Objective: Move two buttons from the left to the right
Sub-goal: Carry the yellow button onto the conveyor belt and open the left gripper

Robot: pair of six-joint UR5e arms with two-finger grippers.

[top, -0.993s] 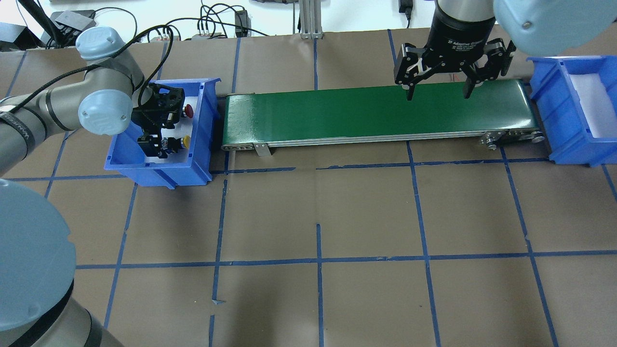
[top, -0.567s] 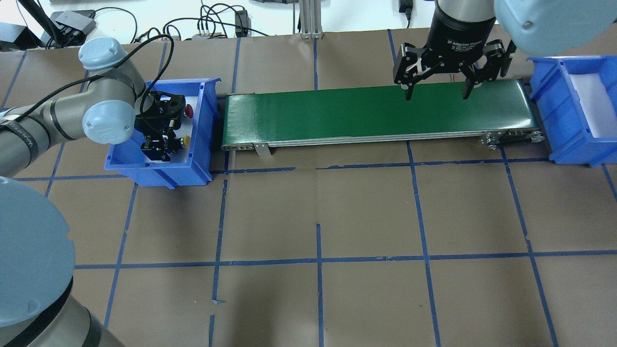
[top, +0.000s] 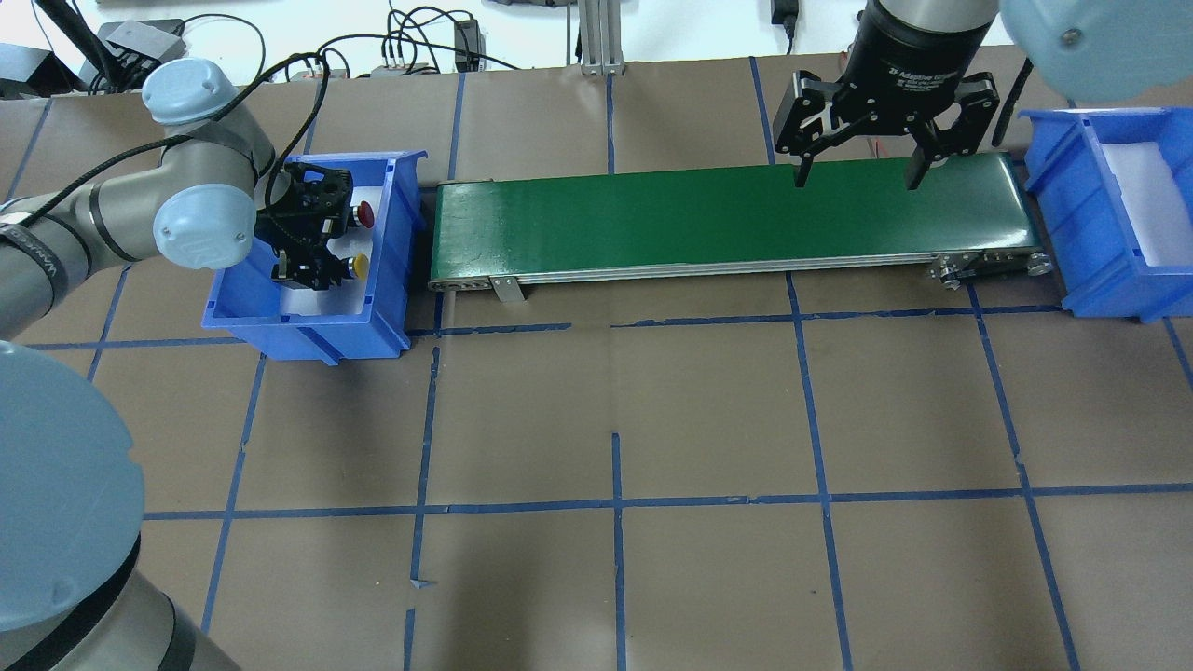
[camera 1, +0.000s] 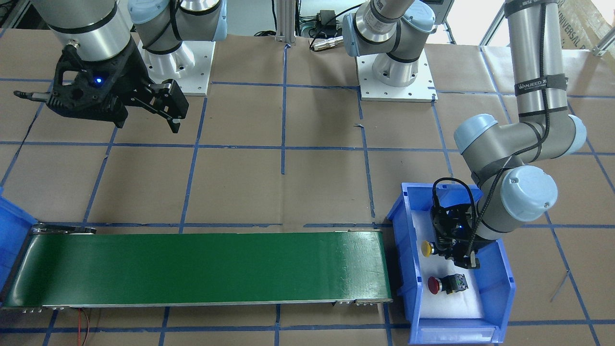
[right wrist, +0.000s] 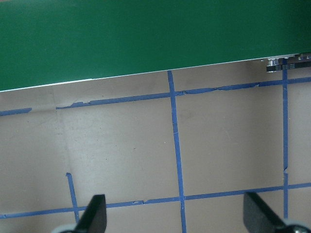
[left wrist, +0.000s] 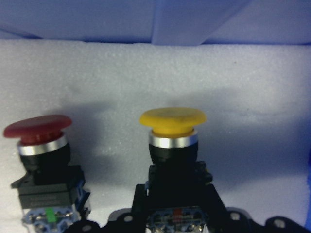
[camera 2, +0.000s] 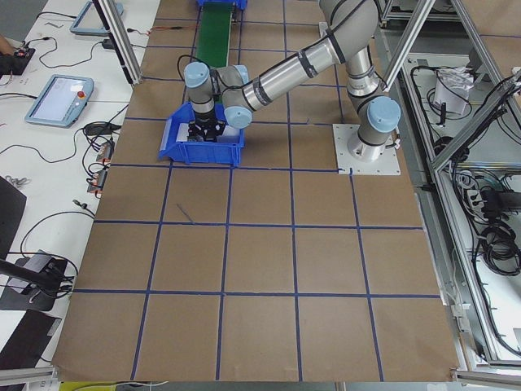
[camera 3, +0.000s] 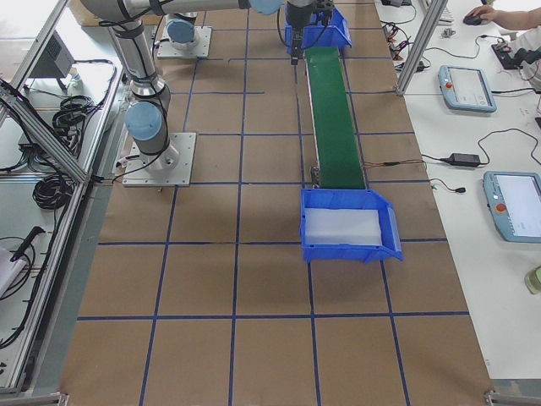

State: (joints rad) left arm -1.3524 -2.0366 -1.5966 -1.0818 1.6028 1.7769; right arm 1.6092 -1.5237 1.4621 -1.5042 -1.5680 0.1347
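The yellow-capped button [left wrist: 172, 121] lies on its side in the left blue bin [top: 308, 335], cap toward the belt. My left gripper [top: 306, 270] is down in that bin, shut on the button's black body [camera 1: 425, 248]. The red-capped button [top: 366, 216] lies loose on the white foam beside it [left wrist: 38, 128], [camera 1: 441, 284]. My right gripper [top: 857, 179] hangs open and empty above the table in front of the right part of the green conveyor belt [top: 652, 219]; its fingertips [right wrist: 95, 216] frame brown table paper.
A second blue bin [top: 1072, 233] with a white liner stands past the belt's right end. The belt's metal frame and roller [top: 988, 266] sit at its near right. Cables and boxes lie along the back edge.
The left gripper's fingers have closed on the yellow button's body, and the wrist shifted slightly. The right gripper has moved a little to the right and back, still open.
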